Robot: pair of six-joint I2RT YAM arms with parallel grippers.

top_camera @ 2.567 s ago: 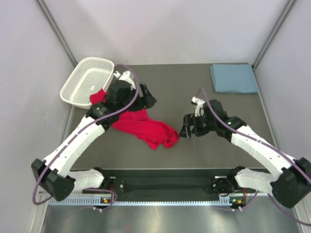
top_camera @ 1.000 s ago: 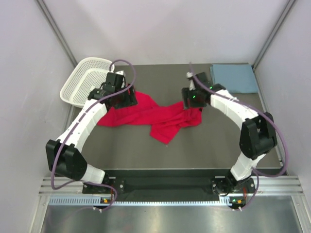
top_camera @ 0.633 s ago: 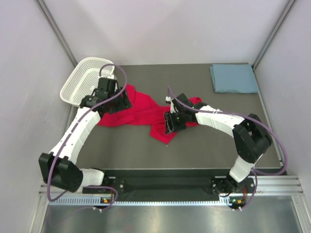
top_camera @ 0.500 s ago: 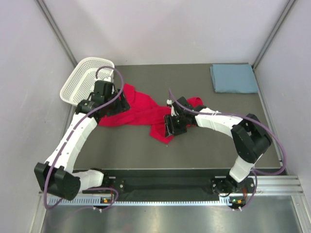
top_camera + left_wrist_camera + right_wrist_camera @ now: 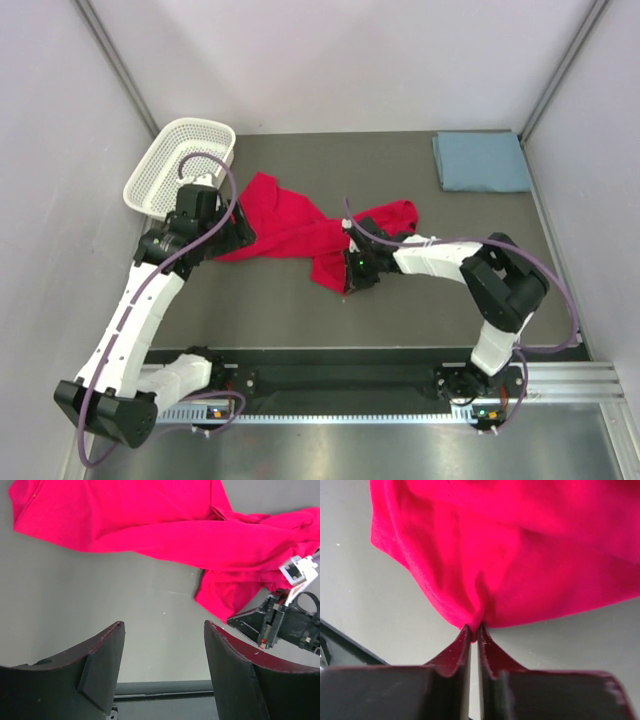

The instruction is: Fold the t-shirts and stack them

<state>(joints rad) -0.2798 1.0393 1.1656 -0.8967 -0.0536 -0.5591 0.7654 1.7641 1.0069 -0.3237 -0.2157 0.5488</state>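
Observation:
A crumpled red t-shirt (image 5: 300,228) lies across the middle of the dark table, stretching from near the basket to the centre. My right gripper (image 5: 347,283) sits low at its near corner, shut on a pinch of the red hem (image 5: 474,625). The left gripper (image 5: 228,238) hovers at the shirt's left end, open with nothing between its fingers (image 5: 100,665); the red t-shirt (image 5: 150,525) spreads beyond them in the left wrist view. A blue-grey t-shirt (image 5: 481,160) lies folded flat at the back right corner.
A white mesh basket (image 5: 180,165) stands at the back left, just behind the left arm. Grey walls close in on three sides. The black rail (image 5: 340,380) with the arm bases runs along the near edge.
The right gripper came from the far right of the shirt to its near corner and closed on the hem. The left arm drew back toward the left, still open.

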